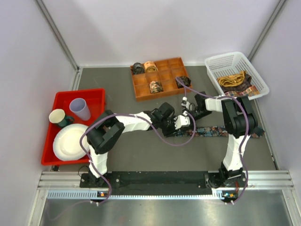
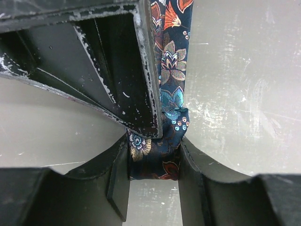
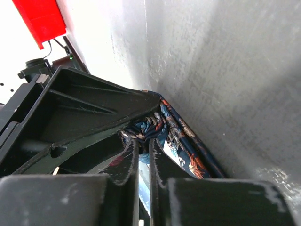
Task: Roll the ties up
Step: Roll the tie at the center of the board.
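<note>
A dark floral tie [image 1: 221, 131] lies stretched across the table's middle, running right from both grippers. My left gripper [image 2: 154, 165] is shut on its folded end, and the fabric [image 2: 171, 61] fills the gap between the fingers [image 2: 200, 188]. From above it sits at the tie's left end [image 1: 181, 123]. My right gripper [image 3: 142, 149] is shut against bunched tie fabric [image 3: 181, 136] right beside the left one, its finger [image 2: 117, 70] crossing the left wrist view. In the top view the right gripper [image 1: 188, 112] sits just behind the left.
A wooden divided tray [image 1: 169, 63] at the back holds several rolled ties [image 1: 155, 86]. A white basket [image 1: 221, 60] at the back right holds loose ties [image 1: 235, 81]. A red tray [image 1: 61, 101] on the left carries two cups and a plate. Purple cables loop over both arms.
</note>
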Robot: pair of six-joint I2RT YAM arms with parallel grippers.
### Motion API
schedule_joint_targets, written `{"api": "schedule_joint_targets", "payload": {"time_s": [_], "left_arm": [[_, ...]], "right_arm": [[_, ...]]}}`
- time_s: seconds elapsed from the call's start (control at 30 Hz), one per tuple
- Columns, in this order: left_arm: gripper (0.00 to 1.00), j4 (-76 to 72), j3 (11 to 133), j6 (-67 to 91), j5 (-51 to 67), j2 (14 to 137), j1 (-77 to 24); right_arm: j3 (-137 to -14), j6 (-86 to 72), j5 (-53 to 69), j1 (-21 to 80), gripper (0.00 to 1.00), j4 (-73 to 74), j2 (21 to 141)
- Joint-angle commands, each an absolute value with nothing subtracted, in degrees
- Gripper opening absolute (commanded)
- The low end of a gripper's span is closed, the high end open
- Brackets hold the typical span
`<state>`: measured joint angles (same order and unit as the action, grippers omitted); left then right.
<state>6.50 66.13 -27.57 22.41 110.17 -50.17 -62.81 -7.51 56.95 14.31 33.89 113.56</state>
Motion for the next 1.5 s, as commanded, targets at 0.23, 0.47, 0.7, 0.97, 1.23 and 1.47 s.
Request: {"api": "schedule_joint_targets", "payload": {"time_s": [0.23, 0.47, 0.7, 0.97, 1.23, 1.47], "left_arm": [[0.59, -19.38, 49.59, -19.88, 40.42, 109.25, -43.77], [0.68, -48.06, 45.88, -11.08, 47.28, 117.14, -42.80], [0.60, -61.60, 45.44, -5.98, 48.52, 124.62, -42.80], [0.25, -48.75, 44.91, -11.67, 47.64, 119.89, -42.80], [0.12, -13.21, 51.84, -26.88, 35.61, 113.29, -43.50], [0.10, -1.06, 55.10, -32.25, 27.08, 112.32, -45.96]], "right_arm": [[-61.35, -1.06, 46.59, 14.42, 0.00, 32.70, 115.40], [-61.35, -2.81, 39.03, 11.95, 0.00, 33.48, 116.11], [-62.22, -3.87, 34.90, 11.69, 0.00, 34.28, 115.93], [-63.37, -3.87, 37.00, 11.86, 0.00, 34.27, 115.84], [-66.09, -0.26, 48.85, 8.97, 0.25, 41.57, 109.78], [-63.99, 2.12, 57.91, 7.65, 0.47, 44.91, 106.87]]}}
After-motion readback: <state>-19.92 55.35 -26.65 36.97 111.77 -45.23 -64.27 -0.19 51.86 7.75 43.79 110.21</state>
